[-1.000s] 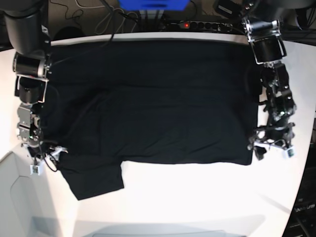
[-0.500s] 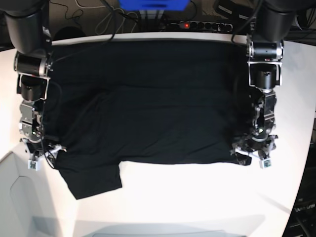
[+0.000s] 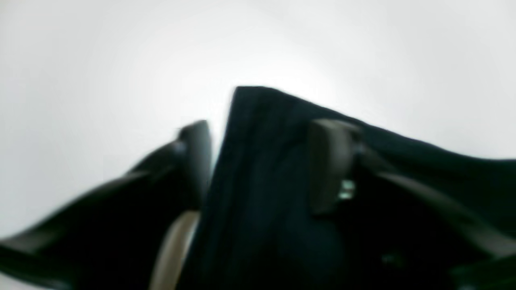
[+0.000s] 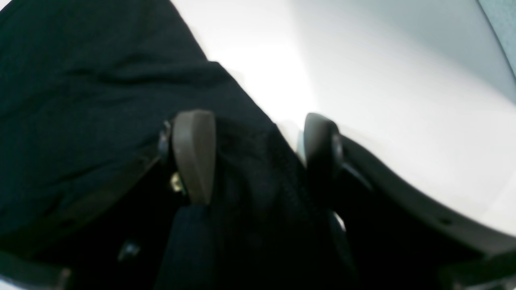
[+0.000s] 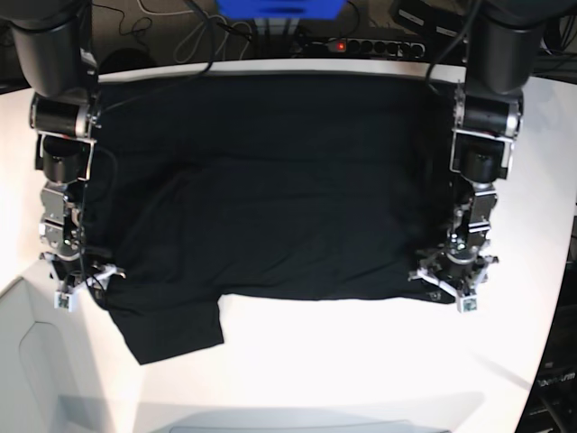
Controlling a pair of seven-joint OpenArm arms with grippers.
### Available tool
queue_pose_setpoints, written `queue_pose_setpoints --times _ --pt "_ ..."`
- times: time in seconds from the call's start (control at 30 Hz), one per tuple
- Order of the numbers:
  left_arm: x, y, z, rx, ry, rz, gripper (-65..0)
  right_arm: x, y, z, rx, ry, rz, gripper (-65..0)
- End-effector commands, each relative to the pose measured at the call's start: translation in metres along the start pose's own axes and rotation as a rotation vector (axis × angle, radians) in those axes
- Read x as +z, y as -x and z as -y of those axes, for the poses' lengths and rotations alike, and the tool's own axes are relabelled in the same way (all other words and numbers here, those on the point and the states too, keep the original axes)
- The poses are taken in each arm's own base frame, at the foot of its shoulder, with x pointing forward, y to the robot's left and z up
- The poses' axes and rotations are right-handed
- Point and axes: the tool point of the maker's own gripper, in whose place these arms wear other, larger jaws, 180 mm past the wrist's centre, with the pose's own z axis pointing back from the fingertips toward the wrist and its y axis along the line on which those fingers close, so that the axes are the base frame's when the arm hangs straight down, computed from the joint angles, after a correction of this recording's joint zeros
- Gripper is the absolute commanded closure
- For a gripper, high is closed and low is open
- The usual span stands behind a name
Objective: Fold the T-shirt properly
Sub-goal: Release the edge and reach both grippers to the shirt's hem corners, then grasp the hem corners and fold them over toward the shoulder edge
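Note:
The black T-shirt (image 5: 270,198) lies spread flat on the white table (image 5: 361,361), one sleeve sticking out toward the front left. My left gripper (image 5: 448,289) is down on the shirt's front right corner. In the left wrist view the gripper (image 3: 264,129) stands with its fingers apart and a raised ridge of the T-shirt (image 3: 262,181) between them. My right gripper (image 5: 77,287) is at the shirt's left edge by the sleeve. The right wrist view shows it (image 4: 256,119) open, straddling the edge of the T-shirt (image 4: 80,100).
A power strip (image 5: 361,45) with a red light, a blue box (image 5: 279,7) and loose cables lie behind the table's far edge. A grey panel (image 5: 36,361) sits at the front left corner. Bare white tabletop runs along the front.
My left arm has swung inward from beside the shirt onto its front right corner. The right arm has barely shifted at the sleeve. The shirt lies as before.

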Motion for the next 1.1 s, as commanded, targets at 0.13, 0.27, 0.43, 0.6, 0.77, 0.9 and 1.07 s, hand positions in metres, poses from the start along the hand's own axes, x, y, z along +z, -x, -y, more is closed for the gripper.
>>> queue_pose_setpoints --times 0.13,0.27,0.43,0.6,0.77,0.9,1.07 --pt "-0.001 -0.004 -0.003 -0.012 -0.005 -0.013 -17.3 -0.001 0.005 -0.002 0.002 -0.005 -0.048 -24.8" --pt "0.000 -0.001 -0.004 -0.014 -0.006 -0.019 -8.4 -0.001 0.005 -0.002 0.002 -0.005 -0.048 -13.0" --pt "0.000 0.003 -0.006 -0.009 -0.009 -0.028 -0.4 0.000 0.005 0.001 0.005 0.000 -0.051 0.0" --pt "0.006 -0.001 0.001 -0.018 0.012 0.004 0.0 0.000 -0.005 0.002 0.007 0.001 -0.030 0.0" --pt "0.026 -0.020 0.000 0.035 0.040 0.032 0.0 0.012 -0.029 0.011 0.053 0.010 0.037 0.0" --pt "0.045 -0.039 -0.008 0.112 0.041 0.066 0.0 0.029 -0.046 0.009 0.114 0.004 0.106 0.0" --pt "0.067 -0.048 -0.005 0.118 0.066 0.096 0.0 0.060 -0.056 -0.001 0.175 -0.013 0.193 0.0"
